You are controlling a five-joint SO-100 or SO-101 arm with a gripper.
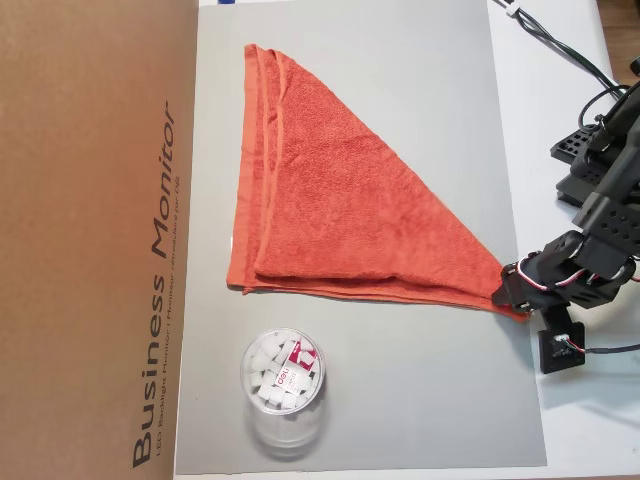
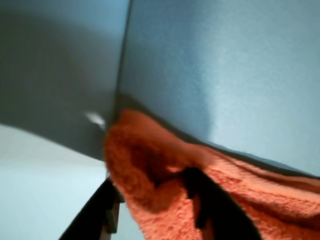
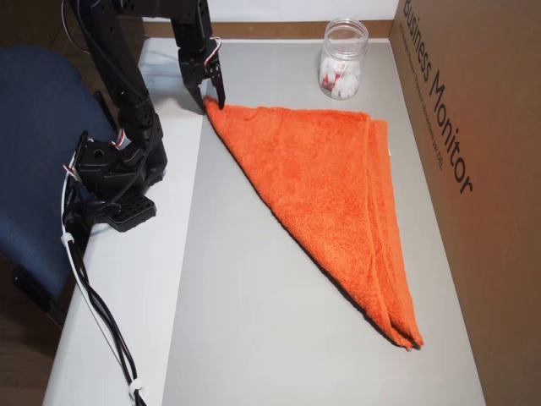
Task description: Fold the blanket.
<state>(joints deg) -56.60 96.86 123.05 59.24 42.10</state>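
Note:
An orange blanket (image 1: 340, 200) lies folded into a triangle on the grey mat (image 1: 400, 400); it also shows in the other overhead view (image 3: 330, 178). My gripper (image 1: 508, 292) is at the triangle's pointed corner by the mat's edge, also seen in the other overhead view (image 3: 213, 103). In the wrist view the gripper (image 2: 150, 177) has its two dark fingers on either side of the bunched corner of the blanket (image 2: 280, 200), pinching it just above the mat. The jaws are shut on that corner.
A clear jar (image 1: 283, 380) with white pieces stands on the mat near one of the blanket's shorter edges, also in the other overhead view (image 3: 342, 59). A cardboard box (image 1: 90, 240) walls one side. The arm's base (image 3: 114, 178) and cables sit off the mat.

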